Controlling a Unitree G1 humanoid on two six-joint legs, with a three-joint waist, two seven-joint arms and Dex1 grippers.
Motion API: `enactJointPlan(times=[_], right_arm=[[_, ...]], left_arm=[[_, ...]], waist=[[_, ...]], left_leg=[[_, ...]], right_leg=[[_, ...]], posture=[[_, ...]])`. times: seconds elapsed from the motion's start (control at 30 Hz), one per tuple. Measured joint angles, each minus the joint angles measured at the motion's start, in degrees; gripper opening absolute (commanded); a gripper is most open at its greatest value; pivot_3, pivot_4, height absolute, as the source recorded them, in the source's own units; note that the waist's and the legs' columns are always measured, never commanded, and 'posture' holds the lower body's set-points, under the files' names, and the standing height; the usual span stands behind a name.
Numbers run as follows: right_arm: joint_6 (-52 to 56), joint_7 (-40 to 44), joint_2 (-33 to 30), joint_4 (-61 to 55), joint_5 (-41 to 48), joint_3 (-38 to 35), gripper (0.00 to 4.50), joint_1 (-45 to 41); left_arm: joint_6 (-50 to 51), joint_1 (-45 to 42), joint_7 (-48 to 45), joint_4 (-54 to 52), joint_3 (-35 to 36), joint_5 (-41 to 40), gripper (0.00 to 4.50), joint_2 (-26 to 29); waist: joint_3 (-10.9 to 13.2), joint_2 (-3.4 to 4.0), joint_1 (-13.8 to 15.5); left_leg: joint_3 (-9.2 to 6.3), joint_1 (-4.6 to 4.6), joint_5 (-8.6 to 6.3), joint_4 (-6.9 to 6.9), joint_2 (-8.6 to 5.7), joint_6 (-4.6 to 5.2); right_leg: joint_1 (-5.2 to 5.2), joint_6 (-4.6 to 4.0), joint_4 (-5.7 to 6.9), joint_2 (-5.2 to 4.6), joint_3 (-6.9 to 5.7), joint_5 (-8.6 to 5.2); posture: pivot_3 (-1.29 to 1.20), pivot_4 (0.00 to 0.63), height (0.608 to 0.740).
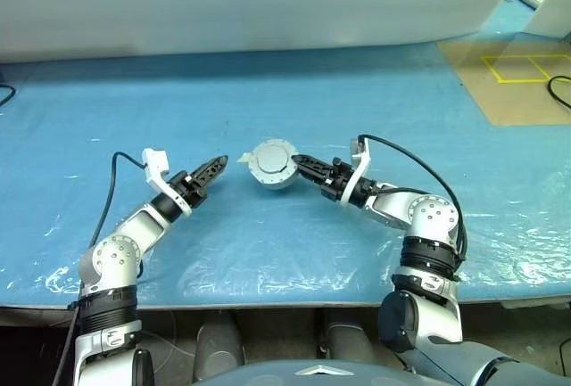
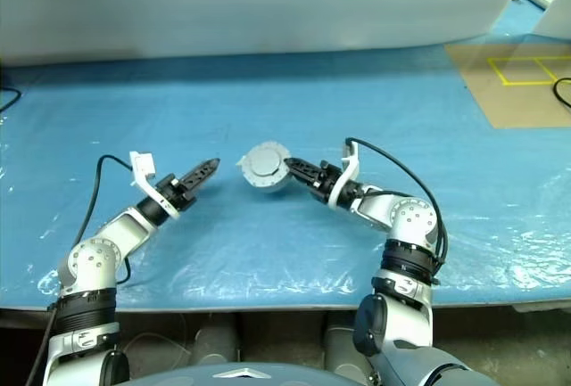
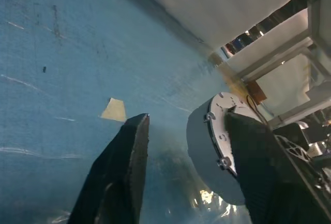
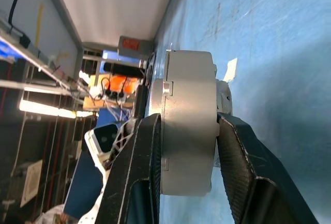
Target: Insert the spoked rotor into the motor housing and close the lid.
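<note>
The motor housing (image 1: 272, 164), a round grey-silver drum with its flat lid face up and small screws around the rim, sits near the middle of the blue plastic-covered surface (image 1: 285, 92), held just above it or resting on it; which one cannot be told. The right gripper (image 1: 300, 164) reaches in from the housing's four o'clock side, and the right wrist view shows its jaws clamped on the housing (image 4: 187, 141), one black finger (image 4: 138, 177) against each flat face. The left gripper (image 1: 217, 166) lies at the housing's nine o'clock, just beside it and apart from it, its jaws standing apart with nothing between them; in the left wrist view one finger (image 3: 126, 167) is clear of the drum (image 3: 207, 151). A small scrap of pale tape (image 3: 114, 109) lies on the surface between the left gripper and the housing.
</note>
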Motion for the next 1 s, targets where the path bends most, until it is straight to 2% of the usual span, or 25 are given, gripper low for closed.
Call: enactJointPlan(times=[0.1, 0.13, 0.47, 0.67, 0.87, 1.0], right_arm=[[-1.28, -1.62, 1.64, 0.0, 1.82, -1.22, 1.3, -0.17], [-1.56, -2.05, 1.94, 0.0, 2.36, -1.28, 1.3, -0.2], [-2.03, -4.52, 3.13, -0.01, 8.9, -1.48, 1.3, -0.2], [-1.88, -4.67, 1.99, -0.01, 10.13, 0.6, 1.3, -0.18], [-1.97, -4.66, 1.58, -0.28, 10.55, 2.55, 1.3, 0.35], [-1.94, -4.65, 1.52, -0.5, 11.29, 3.68, 1.3, 0.87]], left_arm=[[2.7, -0.72, 1.93, -0.1, 0.59, -3.62, 4.39, -1.02], [3.34, -0.73, 2.3, -0.24, 0.46, -4.32, 4.45, -1.18], [12.09, -1.28, 9.24, -0.71, -0.62, -13.28, 4.45, -3.87], [12.69, -3.24, 12.4, -0.44, -0.48, -18.54, 4.45, -6.53], [11.99, -4.27, 14.71, 1.78, -0.62, -20.53, 4.45, -8.4], [11.07, -5.16, 15.64, 3.56, -0.69, -20.55, 3.63, -9.58]], waist=[[0.01, -0.02, -0.05], [0.01, -0.02, -0.09], [0.02, -0.04, 0.1], [0.03, -0.06, 0.26], [0.04, -0.06, 0.76], [0.04, -0.07, 0.89]], left_leg=[[-0.01, 0.03, 0.0, 0.0, 0.0, 0.0], [-0.01, 0.03, 0.0, 0.0, 0.0, 0.0], [-0.06, 0.01, 0.0, 0.04, 0.0, -0.01], [-0.07, 0.0, 0.0, 0.09, -0.01, -0.01], [-0.08, 0.0, 0.0, 0.11, -0.01, -0.01], [-0.11, -0.04, 0.0, 0.17, -0.02, -0.01]], right_leg=[[0.0, 0.04, 0.03, 0.0, 0.0, 0.02], [0.0, 0.05, 0.03, 0.0, 0.0, 0.03], [0.01, 0.11, 0.04, 0.0, -0.02, 0.07], [0.03, 0.14, 0.07, 0.0, -0.02, 0.08], [0.03, 0.16, 0.08, 0.0, -0.03, 0.09], [0.05, 0.2, 0.08, -0.01, -0.03, 0.12]], posture=[[0.0, 0.15, 0.74], [0.0, 0.15, 0.74], [0.0, 0.15, 0.74], [0.0, 0.15, 0.74], [0.0, 0.15, 0.74], [0.0, 0.15, 0.74]])
